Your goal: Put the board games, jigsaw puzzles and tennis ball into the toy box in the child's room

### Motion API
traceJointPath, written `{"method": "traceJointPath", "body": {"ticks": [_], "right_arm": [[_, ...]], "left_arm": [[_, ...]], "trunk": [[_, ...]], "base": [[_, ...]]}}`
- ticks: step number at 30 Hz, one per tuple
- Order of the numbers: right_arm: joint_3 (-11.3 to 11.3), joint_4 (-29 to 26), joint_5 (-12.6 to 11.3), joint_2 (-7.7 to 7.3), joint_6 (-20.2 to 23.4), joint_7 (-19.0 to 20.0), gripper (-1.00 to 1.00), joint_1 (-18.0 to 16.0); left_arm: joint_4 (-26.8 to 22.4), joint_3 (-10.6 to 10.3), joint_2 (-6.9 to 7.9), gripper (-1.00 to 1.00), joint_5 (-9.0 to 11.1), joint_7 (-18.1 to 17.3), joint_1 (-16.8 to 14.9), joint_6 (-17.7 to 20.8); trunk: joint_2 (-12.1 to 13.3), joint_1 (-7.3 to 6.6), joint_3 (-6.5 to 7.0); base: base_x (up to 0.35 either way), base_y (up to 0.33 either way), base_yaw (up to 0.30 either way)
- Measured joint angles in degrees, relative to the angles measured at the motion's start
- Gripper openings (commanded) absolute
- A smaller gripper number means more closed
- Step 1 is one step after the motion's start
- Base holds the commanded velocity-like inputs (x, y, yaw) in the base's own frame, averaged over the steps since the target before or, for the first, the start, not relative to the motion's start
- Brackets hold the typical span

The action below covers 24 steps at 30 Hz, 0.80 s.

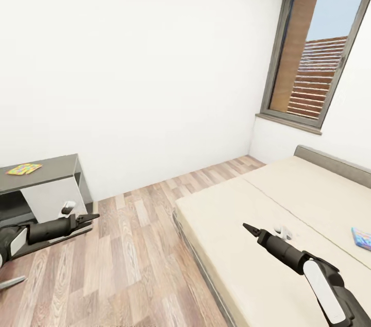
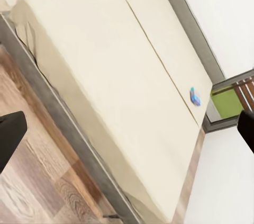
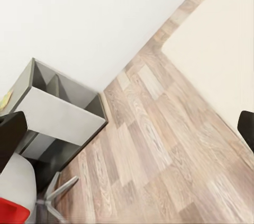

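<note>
Hanging over the wood floor (image 1: 139,255) at seven o'clock, the left gripper (image 1: 93,218) is holding nothing, its jaws standing apart. The right gripper (image 1: 247,227) is hovering over the bed (image 1: 247,213) at five o'clock, jaws apart, empty. A blue board game (image 1: 362,238) is lying on the mattress at four o'clock. A jigsaw puzzle (image 1: 23,168) is resting on the table (image 1: 51,170) at nine o'clock.

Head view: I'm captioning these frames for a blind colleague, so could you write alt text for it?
A beige bed fills the right half of a white-walled room, with a small blue board game near its far edge under a grey-framed window. Both arms reach forward empty, the left gripper over wood floor, the right gripper over the mattress. A jigsaw puzzle lies on the table at left.
</note>
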Motion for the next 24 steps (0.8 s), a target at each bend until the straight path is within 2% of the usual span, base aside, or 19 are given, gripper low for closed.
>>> {"method": "traceJointPath", "body": {"ticks": [24], "right_arm": [[0.0, 0.0, 0.0, 0.00, 0.0, 0.0, 1.00, 0.0]], "left_arm": [[0.0, 0.0, 0.00, 1.00, 0.0, 0.0, 0.0, 0.0]], "trunk": [[0.0, 0.01, 0.66]], "base": [[-0.118, 0.000, 0.274]]}}
